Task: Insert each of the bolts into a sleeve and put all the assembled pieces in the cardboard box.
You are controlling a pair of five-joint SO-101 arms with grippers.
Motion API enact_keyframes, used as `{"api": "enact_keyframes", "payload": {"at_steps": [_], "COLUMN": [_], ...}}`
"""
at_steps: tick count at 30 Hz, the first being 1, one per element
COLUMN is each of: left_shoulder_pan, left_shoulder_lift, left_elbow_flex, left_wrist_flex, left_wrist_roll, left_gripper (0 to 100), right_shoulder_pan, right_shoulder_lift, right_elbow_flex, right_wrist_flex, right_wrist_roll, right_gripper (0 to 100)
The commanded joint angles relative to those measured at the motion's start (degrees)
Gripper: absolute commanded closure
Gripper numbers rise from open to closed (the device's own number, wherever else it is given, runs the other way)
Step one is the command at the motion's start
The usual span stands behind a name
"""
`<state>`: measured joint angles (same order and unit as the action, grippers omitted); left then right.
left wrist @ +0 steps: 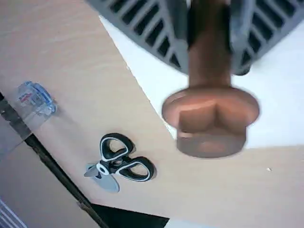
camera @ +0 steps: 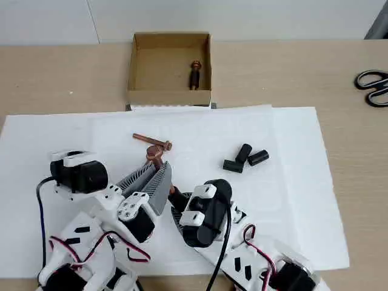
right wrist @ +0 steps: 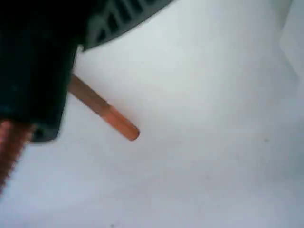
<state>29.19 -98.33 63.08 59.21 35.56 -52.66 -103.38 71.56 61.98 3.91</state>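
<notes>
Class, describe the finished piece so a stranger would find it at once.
Find the cardboard box at the far edge of the white sheet. Inside, near its right wall, lies the assembled piece, a copper bolt in a black sleeve. The three sleeves and the loose bolt on the sheet are each single parts; this one joins both.

Box [camera: 170,97] behind the sheet [camera: 291,200] (one assembled piece [camera: 194,74] inside); sleeves [camera: 244,157] lie right of the loose bolt [camera: 151,141].
</notes>
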Motion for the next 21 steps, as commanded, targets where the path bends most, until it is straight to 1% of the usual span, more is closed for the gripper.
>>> {"api": "enact_keyframes", "payload": {"at_steps": [1, 4, 8, 12, 15, 21], "left_shoulder_pan": [-0.35, -0.35, -0.53, -3.6, -4.04, -2.99], "left_shoulder_lift": [0.0, 0.26, 0.35, 0.35, 0.35, 0.35], "left_elbow_flex": [-1.45, -3.82, -4.35, -4.18, -4.09, -1.45], "left_wrist_flex": [-1.67, -1.58, -1.58, -1.67, -1.49, -1.49], "left_wrist_roll": [-2.81, -2.99, -2.81, -2.73, -2.64, 0.97], "left_gripper": [99, 99, 99, 99, 99, 99], "right_shoulder_pan": [-0.31, -0.22, 2.07, 2.68, 2.68, 2.68], "right_shoulder_lift": [-0.57, -0.57, -0.57, -0.57, -0.57, -0.57], "right_elbow_flex": [-3.6, -3.6, -3.6, -3.6, -3.6, -3.6], "right_wrist_flex": [-1.27, -1.27, -1.63, -1.63, -1.71, -1.71], "right_wrist_roll": [0.62, 0.62, 0.53, 0.53, 0.53, 0.44], "right_gripper": [99.5, 99.5, 99.5, 99.5, 99.5, 99.5]}}
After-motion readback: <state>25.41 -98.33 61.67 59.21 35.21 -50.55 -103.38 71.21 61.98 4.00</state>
